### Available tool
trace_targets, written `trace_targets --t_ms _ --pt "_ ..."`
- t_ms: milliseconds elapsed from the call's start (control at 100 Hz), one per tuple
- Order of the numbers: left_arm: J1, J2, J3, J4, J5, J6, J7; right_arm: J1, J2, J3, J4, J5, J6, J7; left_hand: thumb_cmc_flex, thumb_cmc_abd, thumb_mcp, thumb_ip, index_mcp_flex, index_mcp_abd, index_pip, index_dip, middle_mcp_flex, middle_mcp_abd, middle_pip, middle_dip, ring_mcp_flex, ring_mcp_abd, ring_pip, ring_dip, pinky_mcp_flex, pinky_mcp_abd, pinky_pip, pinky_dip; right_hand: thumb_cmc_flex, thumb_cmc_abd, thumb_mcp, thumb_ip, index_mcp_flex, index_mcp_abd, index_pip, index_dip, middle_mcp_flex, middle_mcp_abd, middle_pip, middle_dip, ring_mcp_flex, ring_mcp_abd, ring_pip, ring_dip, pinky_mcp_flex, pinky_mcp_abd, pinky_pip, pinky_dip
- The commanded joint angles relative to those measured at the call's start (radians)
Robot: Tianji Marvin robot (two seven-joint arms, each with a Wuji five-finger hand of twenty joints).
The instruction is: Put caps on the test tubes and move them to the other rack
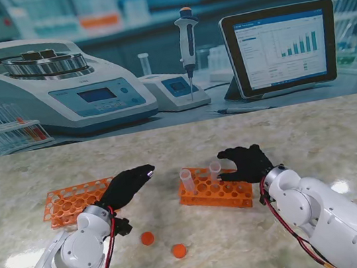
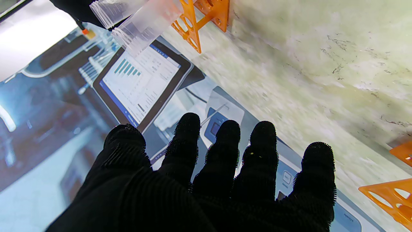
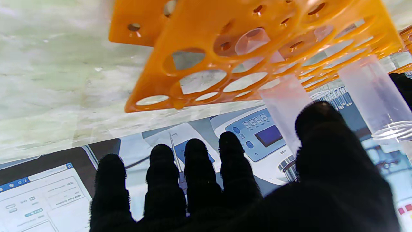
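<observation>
Stand view: perforated orange rack [image 1: 216, 191] (glossy plastic)

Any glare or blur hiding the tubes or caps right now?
Stand view: sharp; ceiling-light glare patches on the table sit away from both caps and the tubes. Left wrist view: table surface looks smeared, tubes soft. Right wrist view: rack is crisp, the robot hand's fingers dark silhouettes.

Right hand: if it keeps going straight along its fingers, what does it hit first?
Probably the nearer test tube in the right rack. The right hand is open, fingers aimed toward the robot's left, thumb close beside that tube in the wrist view. Depth is unclear, so contact isn't confirmed.
</observation>
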Motion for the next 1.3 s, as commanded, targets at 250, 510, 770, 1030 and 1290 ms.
trace_targets --t_ms 250,510,770,1030,1290 --pt "0.003 0.002 -0.001 -0.006 -0.001 0.003 -0.006 0.047 -0.027 -0.061 0.068 0.017 0.017 -0.061 -0.017 0.025 -0.017 0.006 -0.003 -0.002 -0.012 -0.007 -0.025 -0.028 -0.002 -0.023 -0.034 -0.030 -0.014 -0.012 -0.017 -0.029 -0.041 -0.005 0.004 -0.040 0.025 0.001 -0.019 0.017 -0.002 -0.009 -0.018 0.009 -0.008 -0.011 -0.017 -0.001 0.002 -0.002 -0.011 0.004 -0.004 -0.023" --pt "0.001 0.003 0.001 -0.004 -0.002 0.004 -0.008 0.068 -0.038 -0.085 0.109 0.039 0.006 -0.097 -0.017 0.026 -0.017 0.006 -0.003 -0.004 -0.011 -0.007 -0.026 -0.029 -0.002 -0.022 -0.035 -0.032 -0.014 -0.012 -0.017 -0.031 -0.044 -0.004 -0.040 -0.062 0.049 -0.005 -0.024 0.024 -0.006 -0.011 -0.024 0.015 -0.012 -0.012 -0.020 0.001 0.002 -0.002 -0.015 0.003 -0.002 -0.025" --pt "0.000 0.003 0.003 -0.003 -0.003 0.004 -0.009 0.081 -0.044 -0.109 0.132 0.056 -0.008 -0.110 -0.017 0.026 -0.017 0.006 -0.003 -0.003 -0.011 -0.006 -0.026 -0.030 -0.001 -0.021 -0.036 -0.033 -0.014 -0.012 -0.017 -0.031 -0.046 -0.004 -0.105 -0.039 0.069 -0.016 -0.021 0.016 -0.005 -0.011 -0.021 0.011 -0.011 -0.012 -0.016 -0.002 0.004 -0.001 -0.016 0.004 -0.001 -0.027" --pt "-0.003 0.003 0.006 -0.001 -0.004 0.006 -0.011 0.083 -0.051 -0.111 0.143 0.082 -0.012 -0.120 -0.017 0.026 -0.017 0.006 -0.002 -0.004 -0.011 -0.006 -0.025 -0.031 0.000 -0.020 -0.036 -0.032 -0.014 -0.012 -0.017 -0.031 -0.047 -0.003 -0.229 0.057 0.051 -0.031 -0.024 0.038 -0.011 -0.015 -0.028 0.024 -0.012 -0.013 -0.022 0.002 0.002 0.001 -0.024 0.005 -0.003 -0.027" --pt "-0.005 0.003 0.008 0.001 -0.005 0.006 -0.015 0.084 -0.049 -0.107 0.137 0.084 -0.007 -0.103 -0.017 0.026 -0.017 0.006 -0.002 -0.004 -0.010 -0.006 -0.027 -0.033 0.000 -0.020 -0.038 -0.032 -0.015 -0.012 -0.018 -0.031 -0.050 -0.002 -0.260 0.068 0.052 -0.031 0.010 0.005 0.001 -0.013 -0.021 0.010 -0.011 -0.013 -0.020 0.003 0.003 0.003 -0.025 0.007 -0.003 -0.025"
